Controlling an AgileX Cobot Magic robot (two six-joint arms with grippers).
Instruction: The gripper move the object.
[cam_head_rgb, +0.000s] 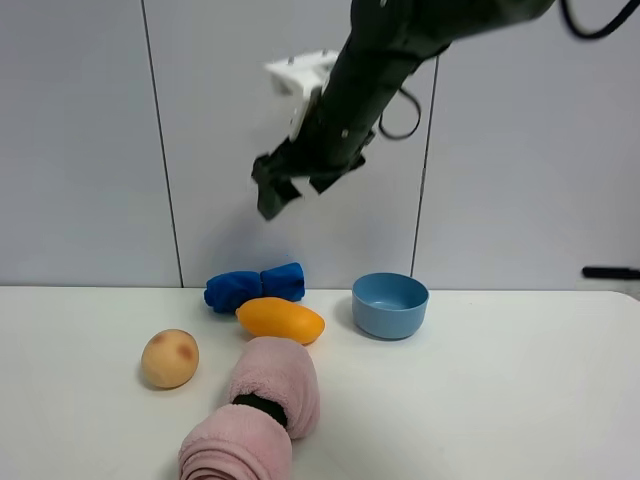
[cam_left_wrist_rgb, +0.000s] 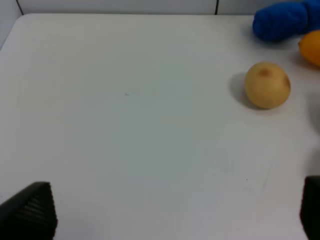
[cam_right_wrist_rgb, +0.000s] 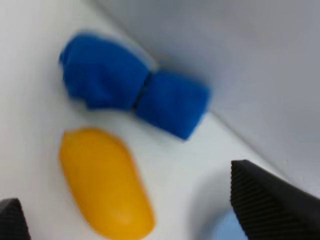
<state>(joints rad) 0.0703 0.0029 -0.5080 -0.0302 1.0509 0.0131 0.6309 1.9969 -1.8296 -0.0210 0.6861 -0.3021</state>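
The orange-yellow mango (cam_head_rgb: 281, 319) lies on the white table (cam_head_rgb: 500, 400), in front of a rolled blue cloth (cam_head_rgb: 255, 287) and left of the blue bowl (cam_head_rgb: 390, 305). My right gripper (cam_head_rgb: 285, 192) hangs high above the mango, well clear of it, with its jaws apart and empty. In the right wrist view the mango (cam_right_wrist_rgb: 102, 182) lies between the two black fingertips (cam_right_wrist_rgb: 270, 200), far below them. My left gripper (cam_left_wrist_rgb: 170, 215) is open and empty over bare table. Only the mango's edge (cam_left_wrist_rgb: 311, 47) shows in the left wrist view.
A tan peach (cam_head_rgb: 170, 358) with a reddish spot sits left of the mango, also in the left wrist view (cam_left_wrist_rgb: 267, 85). A rolled pink towel (cam_head_rgb: 265, 410) lies in front of the mango. The blue cloth (cam_right_wrist_rgb: 132, 95) lies by the back wall.
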